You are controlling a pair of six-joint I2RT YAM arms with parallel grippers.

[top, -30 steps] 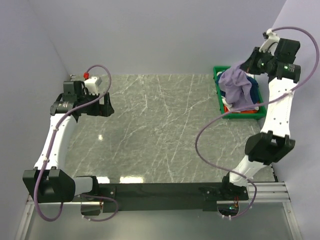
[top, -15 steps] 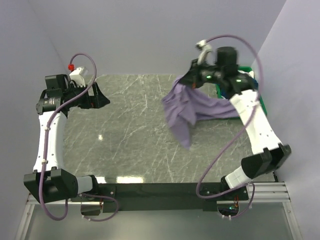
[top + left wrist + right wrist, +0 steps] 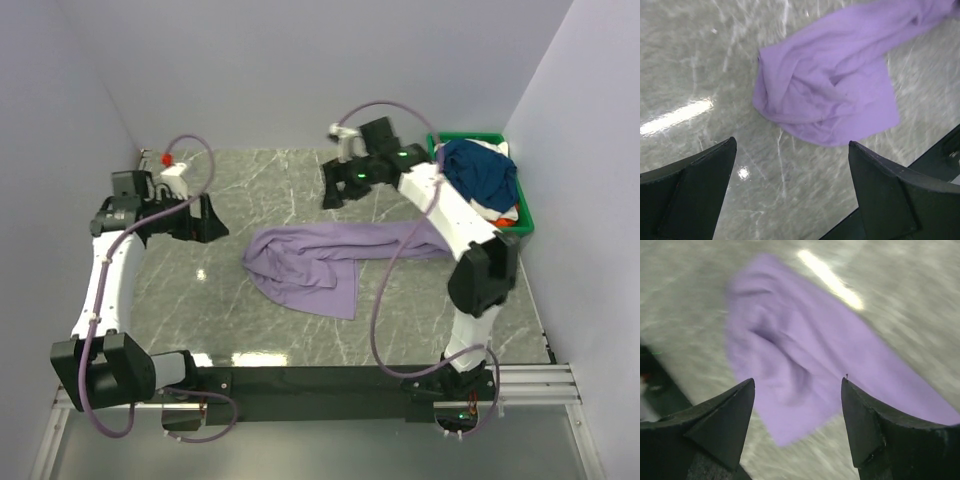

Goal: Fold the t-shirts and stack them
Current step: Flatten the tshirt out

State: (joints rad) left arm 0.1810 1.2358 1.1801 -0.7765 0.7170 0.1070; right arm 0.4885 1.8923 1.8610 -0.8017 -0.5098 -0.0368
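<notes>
Marble table [image 3: 280, 190] bears a lavender shirt [image 3: 300, 270], crumpled and long, mid-frame; bare stone lies at upper left. My left gripper [image 3: 208, 216] and right gripper [image 3: 335, 190] both gape, empty.

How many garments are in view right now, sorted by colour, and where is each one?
Lavender t-shirt, loose on the table: 1
Navy t-shirt, in the green bin: 1
White garment, edge showing in the bin: 1
Orange garment, sliver in the bin: 1
Total: 4
</notes>
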